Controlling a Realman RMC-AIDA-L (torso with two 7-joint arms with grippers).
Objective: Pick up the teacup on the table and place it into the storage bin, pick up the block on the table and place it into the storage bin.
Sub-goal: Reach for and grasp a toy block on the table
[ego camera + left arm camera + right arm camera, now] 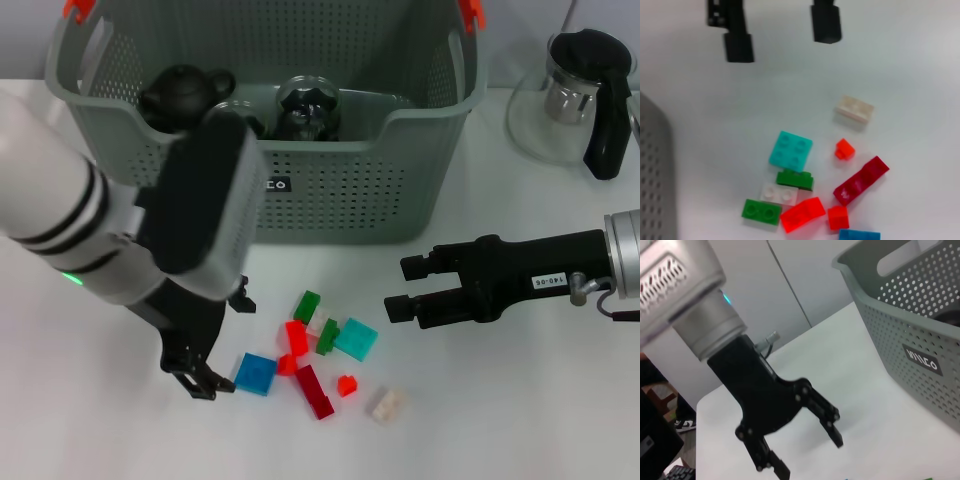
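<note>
Left gripper [205, 380]: jaws wide, low beside blue block [255, 373].
Right gripper [405, 287]: jaws wide, hovering.
Advice: centre the fingers on the block before closing.

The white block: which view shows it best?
The left wrist view: the white block lies unobstructed on the table, studs visible, beyond the red bricks. The head view shows it smaller, at the edge of the pile. The right wrist view does not show it.

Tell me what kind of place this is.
Probably a lab or office test bench, not a home: a plain white table with staged toy blocks, a storage bin, plain cabinet panels behind, and what looks like a keyboard nearby.
</note>
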